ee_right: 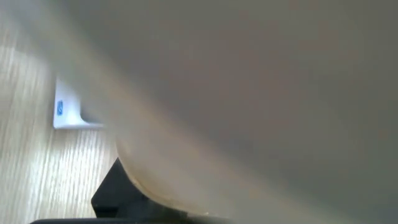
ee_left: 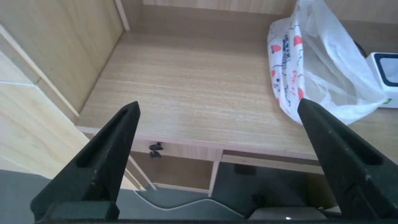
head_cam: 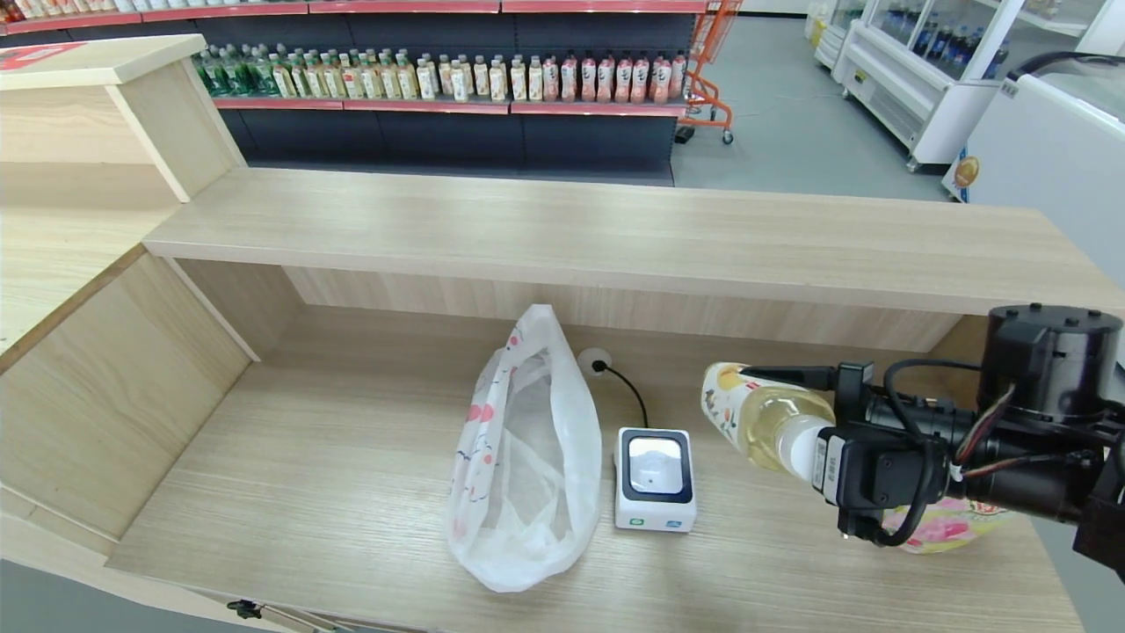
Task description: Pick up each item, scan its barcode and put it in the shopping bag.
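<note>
My right gripper (head_cam: pixel 795 413) is shut on a bottle (head_cam: pixel 756 418) of pale yellow drink with a flowered label, held lying sideways above the counter just right of the barcode scanner (head_cam: pixel 655 479). The bottle (ee_right: pixel 261 93) crowds the right wrist view, with a corner of the scanner (ee_right: pixel 65 115) showing beside it. The white plastic shopping bag (head_cam: pixel 523 457) with red print lies open on the counter left of the scanner. The bag (ee_left: pixel 317 68) and the scanner's edge (ee_left: pixel 385 74) also show in the left wrist view. My left gripper (ee_left: pixel 217 162) hangs open off the counter's front edge, holding nothing.
A pink flowered packet (head_cam: pixel 945 527) lies on the counter under my right arm. The scanner's cable (head_cam: pixel 628 391) runs to a hole at the back. A wooden shelf (head_cam: pixel 615 233) overhangs the counter (head_cam: pixel 308 492), and a side wall (head_cam: pixel 114 396) closes its left.
</note>
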`<state>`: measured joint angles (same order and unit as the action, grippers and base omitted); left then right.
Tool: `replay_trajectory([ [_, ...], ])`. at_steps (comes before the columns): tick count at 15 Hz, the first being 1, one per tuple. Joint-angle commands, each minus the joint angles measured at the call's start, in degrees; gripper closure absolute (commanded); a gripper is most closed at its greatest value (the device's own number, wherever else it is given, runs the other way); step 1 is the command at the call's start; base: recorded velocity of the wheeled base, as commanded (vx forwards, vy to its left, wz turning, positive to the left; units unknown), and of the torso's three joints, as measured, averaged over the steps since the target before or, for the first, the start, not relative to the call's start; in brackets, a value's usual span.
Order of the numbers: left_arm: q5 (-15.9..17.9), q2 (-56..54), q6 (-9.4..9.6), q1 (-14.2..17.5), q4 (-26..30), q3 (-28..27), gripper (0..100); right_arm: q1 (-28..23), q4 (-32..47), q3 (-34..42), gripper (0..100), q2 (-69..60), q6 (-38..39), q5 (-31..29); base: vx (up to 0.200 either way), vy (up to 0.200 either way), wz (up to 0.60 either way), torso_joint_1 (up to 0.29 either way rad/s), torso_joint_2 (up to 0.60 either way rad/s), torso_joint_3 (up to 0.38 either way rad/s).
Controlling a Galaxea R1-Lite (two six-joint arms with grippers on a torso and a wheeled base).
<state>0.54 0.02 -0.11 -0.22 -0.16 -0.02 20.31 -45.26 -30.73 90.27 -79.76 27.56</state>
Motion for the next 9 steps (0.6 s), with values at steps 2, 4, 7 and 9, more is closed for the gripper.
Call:
replay_trajectory([
  [2, 0.0, 0.0, 0.29, 0.0, 0.0, 0.0, 0, -0.1, -0.2, 1.4, 100, 1.4, -0.9, -0.2, 0.0, 0.2, 0.0, -0.002, 0.0, 0.009],
  [4, 0.0, 0.0, 0.29, 0.0, 0.0, 0.0, 0, -1.1, -0.3, 1.4, 100, 2.3, -4.1, -0.2, 0.0, 0.0, 0.0, 0.0, 0.0, 0.0],
  [7, 0.0, 0.0, 0.29, 0.0, 0.0, 0.0, 0, -4.2, -0.2, 2.3, 100, 4.0, -8.8, 0.1, 0.0, 0.0, 0.0, 0.0, 0.0, 0.0],
  [9, 0.0, 0.0, 0.29, 0.0, 0.0, 0.0, 0, -4.8, -0.3, 3.0, 100, 5.4, -10.5, 0.3, 0.0, 0.0, 0.0, 0.0, 0.0, 0.0],
])
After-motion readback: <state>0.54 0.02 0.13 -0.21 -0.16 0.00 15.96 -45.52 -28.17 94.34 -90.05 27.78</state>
